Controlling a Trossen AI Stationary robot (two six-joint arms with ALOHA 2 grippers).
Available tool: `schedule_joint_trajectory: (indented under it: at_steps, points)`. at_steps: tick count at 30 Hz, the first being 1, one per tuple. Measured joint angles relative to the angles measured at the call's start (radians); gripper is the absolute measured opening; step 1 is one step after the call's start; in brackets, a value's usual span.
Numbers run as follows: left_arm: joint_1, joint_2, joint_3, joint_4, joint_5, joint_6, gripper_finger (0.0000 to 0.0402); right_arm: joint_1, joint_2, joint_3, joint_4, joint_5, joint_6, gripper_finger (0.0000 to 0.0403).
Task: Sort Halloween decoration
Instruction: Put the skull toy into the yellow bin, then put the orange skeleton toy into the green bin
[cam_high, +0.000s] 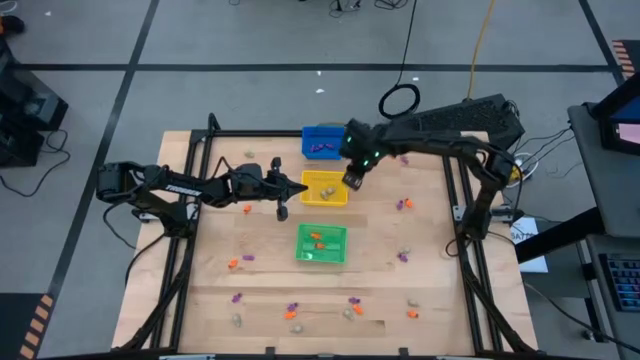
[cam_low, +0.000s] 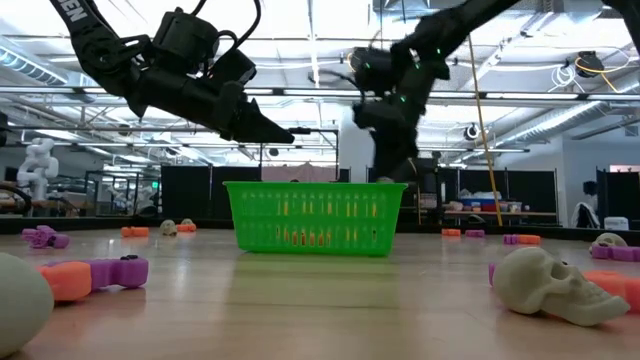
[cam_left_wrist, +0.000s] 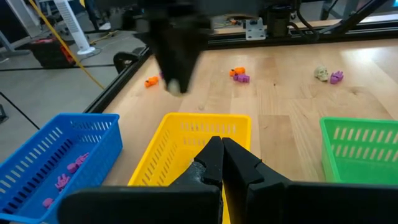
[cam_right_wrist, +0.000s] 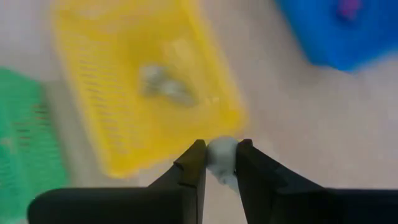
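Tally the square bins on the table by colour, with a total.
Blue bin: 1
Yellow bin: 1
Green bin: 1
Total: 3

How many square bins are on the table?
3, in the table's middle: blue bin farthest back, yellow bin before it, green bin nearest the front. None appear hidden.

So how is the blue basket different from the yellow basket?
The blue basket holds purple trinkets; the yellow basket holds pale ones. From above, the blue basket sits farthest back in the row, and the yellow basket sits in the middle, just ahead of it. The right pincer, gripping a pale trinket, hangs by the yellow basket's edge, not the blue one. Both are small square mesh baskets.
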Motion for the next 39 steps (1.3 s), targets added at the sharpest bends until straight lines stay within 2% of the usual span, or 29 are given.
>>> schedule_joint_trajectory:
  at_steps: [4, 7, 9, 14, 20, 23, 29, 32, 35, 37, 39]
  points:
    - [0.0, 0.0, 0.0, 0.0, 0.0, -0.004, 0.0002, 0.103, 0.021, 0.0, 0.095, 0.0, 0.012, 0.0058]
    - [0.0, 0.0, 0.0, 0.0, 0.0, -0.006, 0.0002, 0.14, 0.054, 0.0, 0.158, 0.062, 0.016, 0.0058]
    - [0.0, 0.0, 0.0, 0.001, 0.0, -0.006, 0.0002, 0.145, 0.086, 0.0, 0.198, 0.099, 0.016, 0.0058]
    - [0.0, 0.0, 0.0, 0.001, 0.0, -0.006, 0.0002, 0.112, 0.17, 0.0, 0.267, 0.105, 0.016, 0.0058]
    - [0.0, 0.0, 0.0, 0.001, 0.0, -0.005, 0.0002, 0.086, 0.192, 0.0, 0.272, 0.106, 0.02, 0.0063]
    - [0.0, 0.0, 0.0, 0.0, -0.006, -0.005, 0.0002, 0.086, 0.191, 0.0, 0.273, 0.106, 0.018, 0.0082]
    - [0.0, 0.0, 0.0, -0.018, -0.023, -0.006, 0.0002, 0.101, 0.191, 0.0, 0.273, 0.113, 0.017, 0.0147]
    - [0.0, 0.0, 0.0, -0.023, -0.023, -0.001, 0.0002, 0.11, 0.181, 0.0, 0.27, 0.118, 0.015, 0.0159]
    - [0.0, 0.0, 0.0, -0.026, -0.03, 0.024, 0.0001, 0.14, 0.143, 0.0, 0.289, 0.212, -0.032, 0.0135]
    - [0.0, 0.0, 0.0, -0.029, -0.031, 0.025, 0.0001, 0.163, 0.116, 0.0, 0.31, 0.283, -0.076, 0.0101]
    - [0.0, 0.0, 0.0, -0.03, -0.031, 0.026, 0.0001, 0.182, 0.09, -0.027, 0.391, 0.301, -0.107, 0.0058]
